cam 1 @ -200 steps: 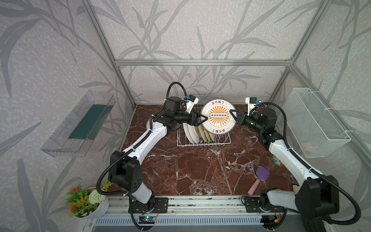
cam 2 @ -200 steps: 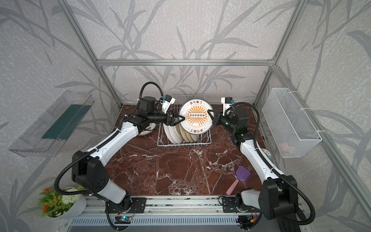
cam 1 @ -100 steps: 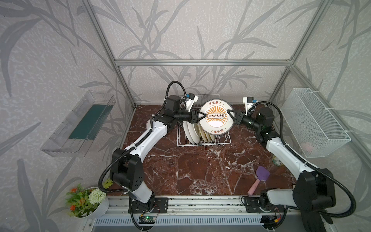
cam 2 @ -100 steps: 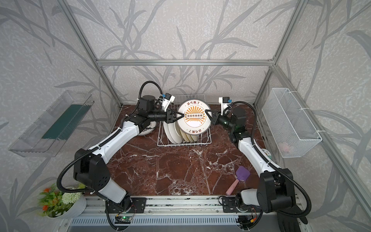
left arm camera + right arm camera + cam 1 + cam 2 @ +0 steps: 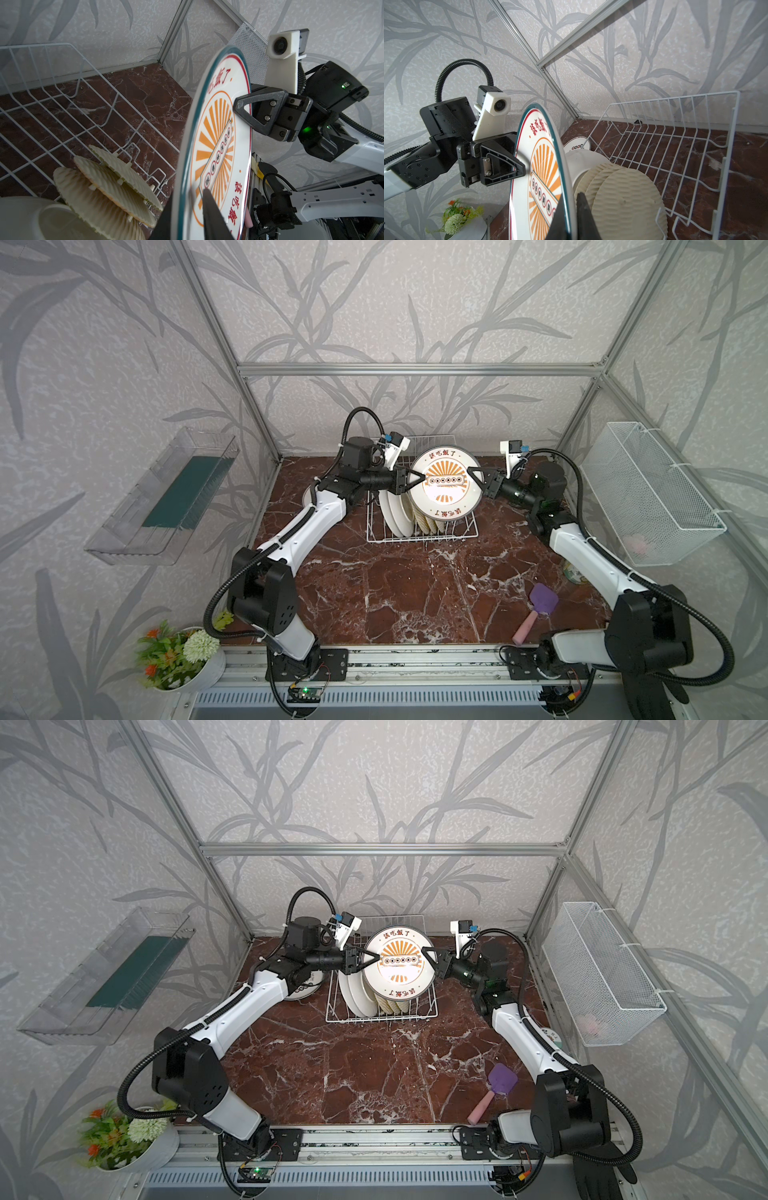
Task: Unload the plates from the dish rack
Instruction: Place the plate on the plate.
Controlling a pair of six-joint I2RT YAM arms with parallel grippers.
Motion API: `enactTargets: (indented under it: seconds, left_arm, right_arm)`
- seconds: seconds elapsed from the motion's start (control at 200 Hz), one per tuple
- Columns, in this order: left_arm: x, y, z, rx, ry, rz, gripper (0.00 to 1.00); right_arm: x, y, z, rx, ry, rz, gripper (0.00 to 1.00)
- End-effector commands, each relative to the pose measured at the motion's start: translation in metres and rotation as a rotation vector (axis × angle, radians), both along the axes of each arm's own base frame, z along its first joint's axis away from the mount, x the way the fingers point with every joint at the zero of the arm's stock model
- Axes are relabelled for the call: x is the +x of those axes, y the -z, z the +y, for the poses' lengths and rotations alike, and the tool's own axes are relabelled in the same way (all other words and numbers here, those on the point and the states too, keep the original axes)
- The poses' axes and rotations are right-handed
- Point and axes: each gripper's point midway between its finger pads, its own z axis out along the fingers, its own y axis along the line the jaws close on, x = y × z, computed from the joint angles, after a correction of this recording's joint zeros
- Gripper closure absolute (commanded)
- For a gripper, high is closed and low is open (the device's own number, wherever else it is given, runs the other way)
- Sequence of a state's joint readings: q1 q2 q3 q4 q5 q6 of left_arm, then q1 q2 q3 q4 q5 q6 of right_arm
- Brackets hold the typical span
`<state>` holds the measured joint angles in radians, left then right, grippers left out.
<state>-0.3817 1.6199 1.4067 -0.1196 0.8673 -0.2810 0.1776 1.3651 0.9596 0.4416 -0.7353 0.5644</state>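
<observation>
This looks like a handover. The round white ceramic plate with the orange sunburst (image 5: 444, 489) stands on edge between the grippers, above the white wire dish rack (image 5: 422, 538). The left gripper (image 5: 417, 480) pinches the rim nearest it, and the right gripper (image 5: 473, 475) clamps the opposite rim. Both forearms reach in level, facing each other. Next, one must release so the other can carry the plate clear.
</observation>
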Motion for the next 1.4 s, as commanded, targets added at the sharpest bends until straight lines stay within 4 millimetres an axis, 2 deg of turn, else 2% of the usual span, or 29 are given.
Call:
enactTargets:
  seconds: [0.0, 0.185, 0.24, 0.45, 0.675, 0.88, 0.92, 0.95, 1.045, 1.135, 1.265, 1.395]
  left_arm:
    - [-0.006, -0.012, -0.002, -0.012, 0.024, -0.035, 0.85]
    - [-0.006, -0.014, -0.001, -0.017, 0.019, -0.039, 1.00]
    - [-0.006, -0.015, -0.001, -0.021, 0.016, -0.039, 1.00]
    - [-0.003, -0.022, 0.004, -0.035, -0.032, -0.048, 1.00]
    - [-0.007, -0.040, 0.013, -0.068, -0.083, -0.078, 1.00]
    - [-0.007, -0.046, 0.028, -0.056, -0.168, -0.107, 1.00]
    - [-0.006, -0.046, 0.032, -0.047, -0.187, -0.109, 1.00]
    - [-0.006, -0.047, 0.035, -0.039, -0.208, -0.114, 1.00]
    - [-0.001, -0.049, 0.051, 0.001, -0.298, -0.128, 1.00]
    - [0.003, -0.052, 0.070, 0.031, -0.383, -0.136, 1.00]
    - [0.008, -0.053, 0.104, 0.058, -0.532, -0.127, 1.00]
    - [0.009, -0.047, 0.143, 0.060, -0.682, -0.089, 1.00]
  right_arm:
    - [-0.002, -0.019, 0.005, 0.030, -0.022, -0.068, 0.99]
    - [-0.001, -0.018, 0.006, 0.034, -0.027, -0.058, 0.91]
    - [0.000, -0.016, 0.006, 0.032, -0.025, -0.053, 0.82]
    - [0.000, -0.010, 0.000, -0.001, 0.021, -0.039, 0.58]
    - [0.005, -0.005, -0.020, -0.050, 0.162, -0.013, 0.36]
    - [0.004, -0.001, -0.041, -0.111, 0.293, 0.022, 0.09]
    - [0.002, 0.000, -0.046, -0.131, 0.317, 0.022, 0.07]
    - [0.000, -0.001, -0.049, -0.149, 0.335, 0.017, 0.00]
    - [-0.012, -0.001, -0.057, -0.207, 0.364, -0.010, 0.01]
    - [-0.027, 0.001, -0.057, -0.283, 0.350, -0.051, 0.01]
    - [-0.051, 0.009, -0.049, -0.388, 0.315, -0.121, 0.01]
    - [-0.075, 0.016, -0.031, -0.471, 0.256, -0.212, 0.01]
